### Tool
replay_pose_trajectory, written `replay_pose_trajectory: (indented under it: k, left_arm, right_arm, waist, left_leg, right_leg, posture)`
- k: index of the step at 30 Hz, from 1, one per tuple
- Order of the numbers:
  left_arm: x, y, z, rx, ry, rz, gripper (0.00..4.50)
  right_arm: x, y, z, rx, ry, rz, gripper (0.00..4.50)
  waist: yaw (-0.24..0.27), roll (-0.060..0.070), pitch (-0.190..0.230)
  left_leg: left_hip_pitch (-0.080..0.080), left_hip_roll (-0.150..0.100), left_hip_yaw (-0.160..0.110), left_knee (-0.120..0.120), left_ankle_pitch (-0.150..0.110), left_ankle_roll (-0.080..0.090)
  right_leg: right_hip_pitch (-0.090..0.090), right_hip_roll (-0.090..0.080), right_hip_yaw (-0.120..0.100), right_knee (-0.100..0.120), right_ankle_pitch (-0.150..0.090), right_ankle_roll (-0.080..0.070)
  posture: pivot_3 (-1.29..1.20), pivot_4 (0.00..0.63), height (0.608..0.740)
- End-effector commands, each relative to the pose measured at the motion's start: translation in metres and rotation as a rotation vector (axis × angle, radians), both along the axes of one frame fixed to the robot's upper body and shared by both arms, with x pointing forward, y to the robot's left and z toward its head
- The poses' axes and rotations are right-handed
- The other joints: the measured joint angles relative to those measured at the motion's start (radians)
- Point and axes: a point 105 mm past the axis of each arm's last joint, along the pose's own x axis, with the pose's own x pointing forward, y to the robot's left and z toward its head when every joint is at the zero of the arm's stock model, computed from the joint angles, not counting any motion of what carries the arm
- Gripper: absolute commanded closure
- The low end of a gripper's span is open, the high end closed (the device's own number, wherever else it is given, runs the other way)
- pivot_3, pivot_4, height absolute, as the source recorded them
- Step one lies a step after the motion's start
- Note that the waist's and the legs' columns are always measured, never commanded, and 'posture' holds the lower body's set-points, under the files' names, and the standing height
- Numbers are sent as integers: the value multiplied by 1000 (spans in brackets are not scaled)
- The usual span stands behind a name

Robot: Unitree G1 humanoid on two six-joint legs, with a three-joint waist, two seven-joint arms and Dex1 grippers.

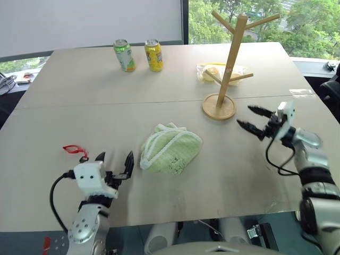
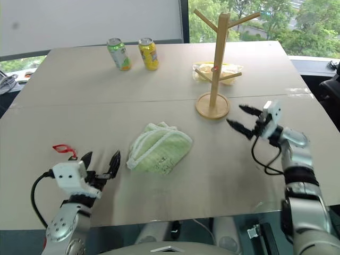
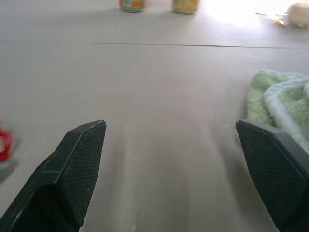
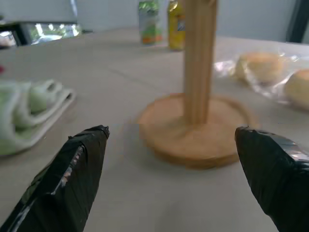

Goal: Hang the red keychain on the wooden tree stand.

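We judge thin red strap keychain (image 1: 74, 150), lower left, light, limp: pinch strap loop. Left claw (image 1: 114, 161) spread wide, empty; right claw (image 1: 255, 120) likewise.

I see a matt, smooth tabletop (image 1: 79, 90). The tree stand (image 1: 228, 64) is pale, smooth wood. The green cloth (image 1: 171, 149) looks soft and quilted. Two cans (image 1: 139, 54) are shiny metal. The buns' bag (image 1: 223, 71) is glossy clear plastic. My fingertips (image 3: 82, 164) look finely textured black.
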Motion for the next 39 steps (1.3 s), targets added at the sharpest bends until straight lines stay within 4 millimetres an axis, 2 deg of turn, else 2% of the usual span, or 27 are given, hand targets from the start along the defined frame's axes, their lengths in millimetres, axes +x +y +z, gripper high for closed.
replay_pose_trajectory:
  k: [1,3,5,8,9,13,19,23,32,39]
  left_arm:
    - [14,-14,13,-34,4,-131,44]
    - [29,-26,25,-46,-3,-236,44]
    - [36,-31,33,-52,-4,-299,44]
    - [44,-39,41,-126,22,-386,44]
    - [46,-47,41,-146,54,-445,44]
    - [47,-65,34,-215,182,-573,44]
    - [50,-65,29,-212,255,-604,44]
    - [54,-62,28,-199,274,-592,44]
    - [55,-56,15,-209,347,-570,44]
    - [53,-72,5,-187,421,-633,44]
  right_arm:
    - [-38,10,5,-69,-60,157,0]
    - [-59,8,-10,-125,-54,194,0]
    - [-70,7,-17,-151,-45,207,0]
    - [-75,7,-24,-170,-55,186,0]
    - [-77,7,-27,-178,-66,172,0]
    - [-82,10,-30,-173,-95,134,0]
    - [-91,17,-31,-152,-112,121,0]
    - [-93,20,-23,-103,-145,110,0]
    - [-95,22,-24,-123,-162,121,0]
    - [-92,23,-25,-125,-168,103,0]
  waist:
    - [-3,1,0]
    - [-4,0,0]
    - [-4,1,0]
    - [-10,1,0]
    - [-9,1,0]
    - [-1,1,0]
    - [1,0,0]
    - [1,0,0]
    - [1,0,0]
    - [2,0,0]
  left_leg:
    - [0,0,0,0,0,0]
    - [1,1,1,0,-1,-1]
    - [1,2,1,1,-2,-4]
    - [2,2,2,1,-2,-4]
    - [2,2,2,1,-2,-4]
    - [2,1,1,1,-2,-4]
    - [2,1,2,1,-2,-5]
    - [2,1,2,1,-3,-6]
    - [2,2,2,1,-3,-6]
    - [2,1,2,1,-3,-6]
  right_leg:
    - [0,0,0,0,0,0]
    - [0,0,1,1,-2,4]
    - [0,1,1,2,-2,4]
    - [0,1,2,3,-2,4]
    - [0,1,3,3,-2,4]
    - [-1,2,2,3,-2,4]
    - [-1,1,3,3,-2,4]
    - [-1,1,3,3,-2,4]
    - [-1,1,3,3,-2,4]
    - [0,0,3,3,-2,4]
  posture:
    - [0,150,740]
    - [0,150,740]
    - [0,150,740]
    - [0,150,740]
    - [0,150,740]
    - [0,150,740]
    - [0,150,740]
    - [0,150,740]
    - [0,150,740]
    - [0,150,740]
